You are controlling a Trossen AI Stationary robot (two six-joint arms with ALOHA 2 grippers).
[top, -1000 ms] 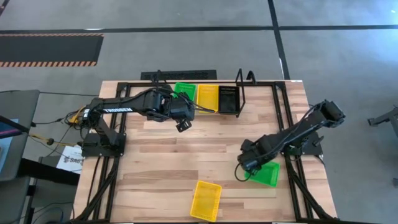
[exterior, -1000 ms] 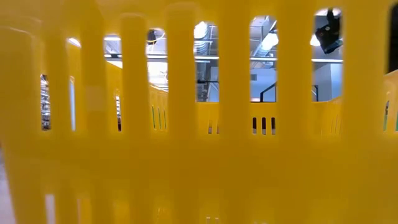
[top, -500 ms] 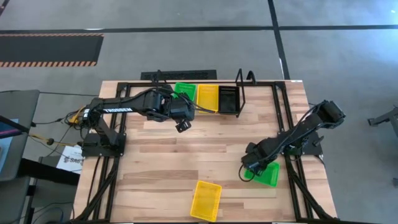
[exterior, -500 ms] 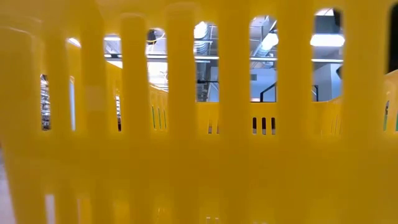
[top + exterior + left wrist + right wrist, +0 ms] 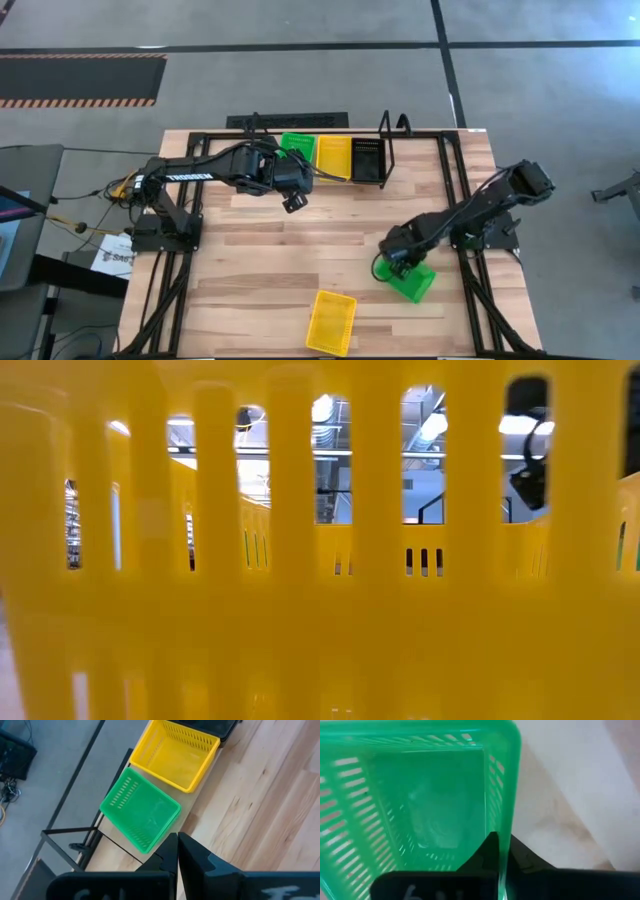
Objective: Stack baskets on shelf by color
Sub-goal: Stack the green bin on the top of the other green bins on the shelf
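Wooden table [image 5: 260, 260] | we see a green mesh basket [image 5: 411, 281] near its front right, tipped up, long axis running diagonally | right gripper [image 5: 392, 265] pinches its rim, fingers clamped on the wall | left gripper [image 5: 293, 201] closed, empty, beside the shelf [image 5: 386, 150]

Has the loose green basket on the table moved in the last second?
Yes. The green basket, gripped by the right tool, shifted leftward toward the yellow basket.

Even bright light, soft shadows, low view blurred by yellow basket [image 5: 300, 620]
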